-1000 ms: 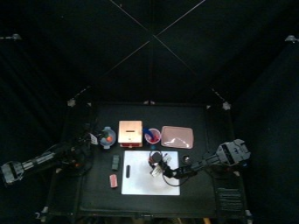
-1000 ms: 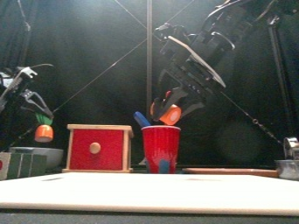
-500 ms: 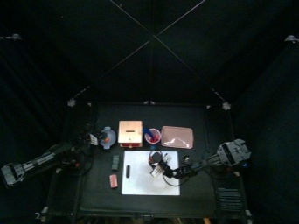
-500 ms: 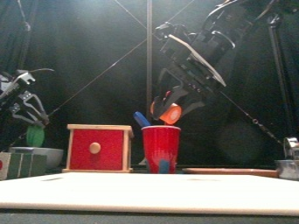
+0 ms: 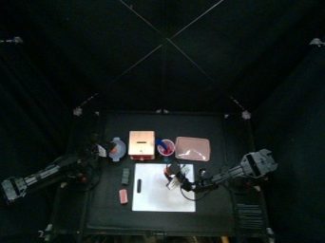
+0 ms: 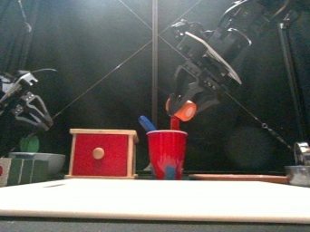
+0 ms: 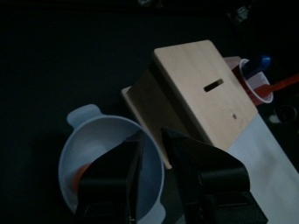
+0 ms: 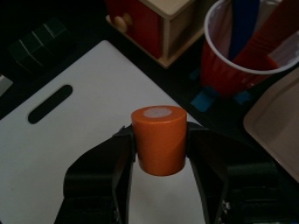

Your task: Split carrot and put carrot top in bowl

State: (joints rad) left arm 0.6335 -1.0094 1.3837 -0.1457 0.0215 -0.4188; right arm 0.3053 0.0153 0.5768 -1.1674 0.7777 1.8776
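Just now the carrot top [image 6: 27,143] has left the left claw [image 7: 158,145] — a second ago that claw pinched it above the bowl [image 7: 93,144], and now its jaws stand apart with nothing between them. The green piece shows low at the bowl's edge in the front view, so it has very likely dropped in, though the left wrist view does not show it clearly inside. If so, the task's last step is done.

The orange carrot body [image 8: 159,144] is gripped upright by the right claw [image 6: 182,107], held in the air above the white cutting board [image 8: 70,79] — so the split is made.

Counted: one carrot top, one carrot body, one bowl, one cutting board, one wooden box [image 7: 198,83], one red cup [image 6: 166,149], two claws.
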